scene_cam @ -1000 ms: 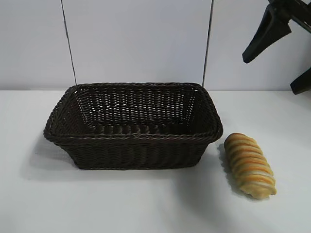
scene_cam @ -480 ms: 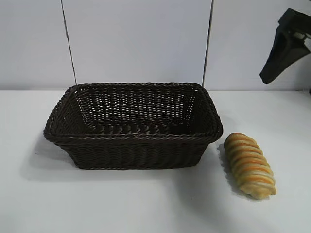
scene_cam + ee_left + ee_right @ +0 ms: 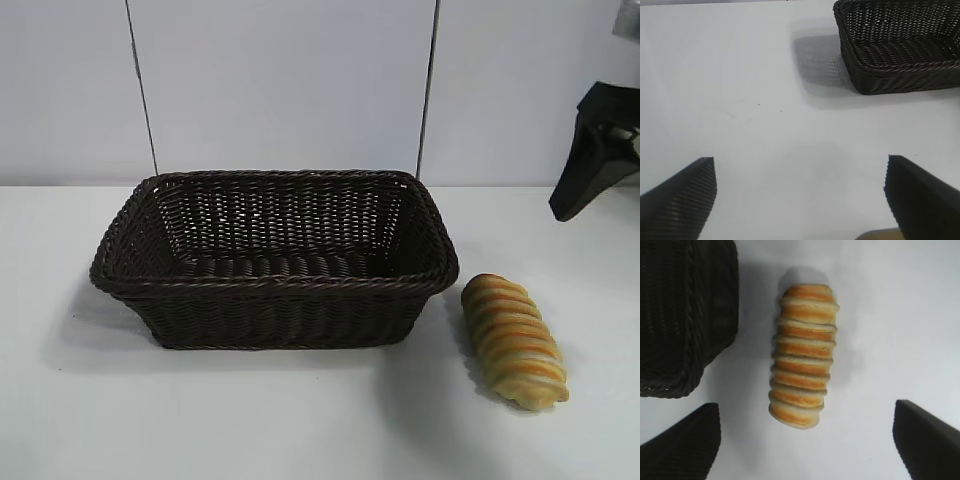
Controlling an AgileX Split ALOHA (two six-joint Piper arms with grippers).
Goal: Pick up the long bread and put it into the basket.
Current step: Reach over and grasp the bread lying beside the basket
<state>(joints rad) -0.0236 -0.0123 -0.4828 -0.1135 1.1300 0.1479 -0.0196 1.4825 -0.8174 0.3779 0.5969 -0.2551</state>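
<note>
The long bread [image 3: 514,340] lies flat on the white table [image 3: 300,420], toward its right edge and nearer the front, just beside the right end of the basket [image 3: 272,262] without touching it. The basket sits mid-table with nothing inside. The right gripper [image 3: 807,440] hangs above the loaf, jaws spread wide on either side of it, holding nothing. The left gripper [image 3: 800,192] hovers over bare table left of the basket, jaws also wide apart and empty.
</note>
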